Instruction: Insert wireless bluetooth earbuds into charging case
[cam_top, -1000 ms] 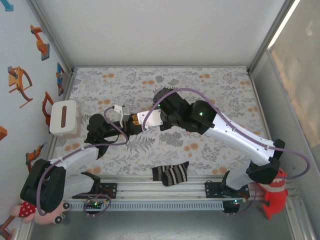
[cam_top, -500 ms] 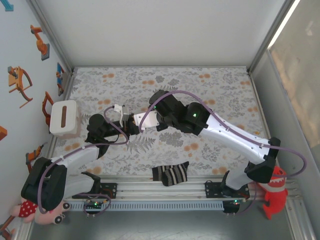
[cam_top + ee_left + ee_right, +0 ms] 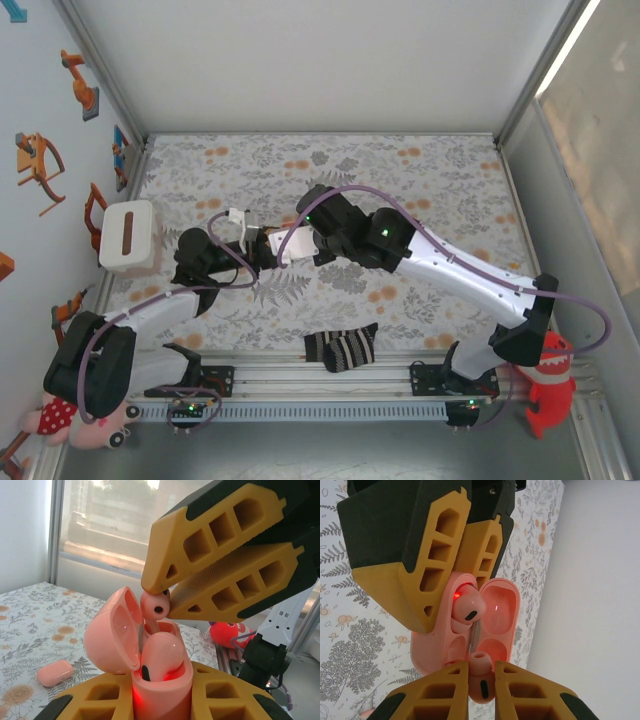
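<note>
The left pincer (image 3: 161,696) is clenched on the charging case (image 3: 107,640). The case is smooth, shiny pink plastic, round like a pebble. It stands upright between fat yellow fingers (image 3: 215,676) that have window-like holes in them. The lid is flipped open to one side, and its inside is scooped out like a little cup. A small red light glows low on the case.

The seated earbud (image 3: 161,652) already sits in the case. It is a glossy pink bulb with a little black oval spot on it.

The right pincer (image 3: 481,675) is clenched on the held earbud (image 3: 155,605). It comes in from above and pinches the round head of this bud between its two yellow tips, which have rough, bumpy pads. The bud hangs right over the open case, next to the other bud. Its thin stem points down to the rim of the free slot. It is hard to tell if the stem is inside yet.

Both pincers meet near the middle of the counter (image 3: 400,180), which is covered by a cloth with grey leaves and orange flowers. A closed pink case (image 3: 55,673) lies flat on that cloth, well apart.
</note>
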